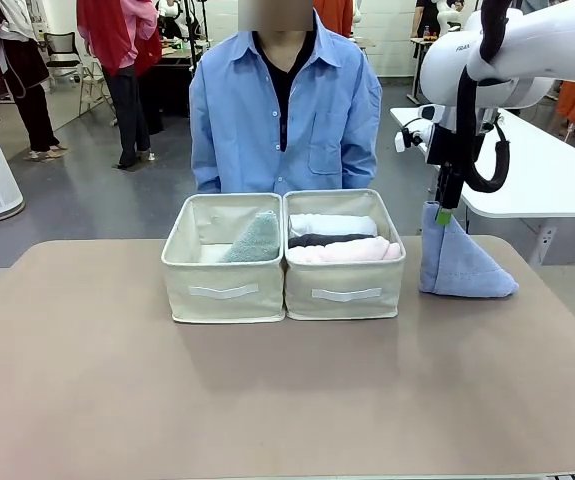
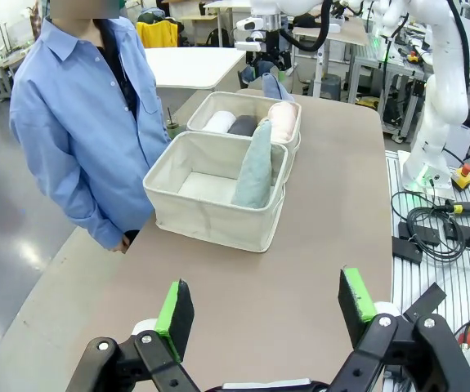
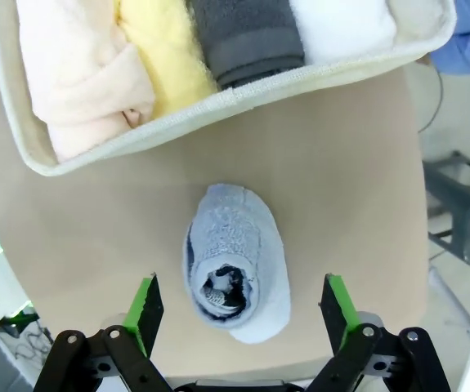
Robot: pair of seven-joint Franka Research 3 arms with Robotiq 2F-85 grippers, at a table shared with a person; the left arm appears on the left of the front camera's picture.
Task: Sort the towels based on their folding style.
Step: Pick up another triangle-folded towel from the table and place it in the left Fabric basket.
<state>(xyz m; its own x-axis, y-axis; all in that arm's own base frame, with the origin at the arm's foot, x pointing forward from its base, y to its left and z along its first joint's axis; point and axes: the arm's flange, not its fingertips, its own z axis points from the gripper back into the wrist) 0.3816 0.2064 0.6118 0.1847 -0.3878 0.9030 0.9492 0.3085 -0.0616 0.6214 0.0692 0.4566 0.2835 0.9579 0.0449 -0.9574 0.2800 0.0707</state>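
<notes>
Right of centre in the front view, the lavender-blue towel [image 1: 462, 268] stands on the table [image 1: 267, 400] beside the right bin [image 1: 345, 295]; low in the right wrist view, the right gripper [image 3: 243, 306] has its jaws spread clear either side of that towel; the top of that view shows a yellow roll [image 3: 165, 53], lost behind the pink roll [image 3: 75, 73] from the front; left gripper [image 2: 266, 306] jaws spread over bare table.

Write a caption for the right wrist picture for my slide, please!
Open right end effector poised above the lavender-blue triangle towel, beside a basket of four rolled towels.

Fluffy terry lavender towel [image 3: 243, 245], coarse canvas bins [image 1: 227, 290], matt smooth table [image 1: 267, 400]
</notes>
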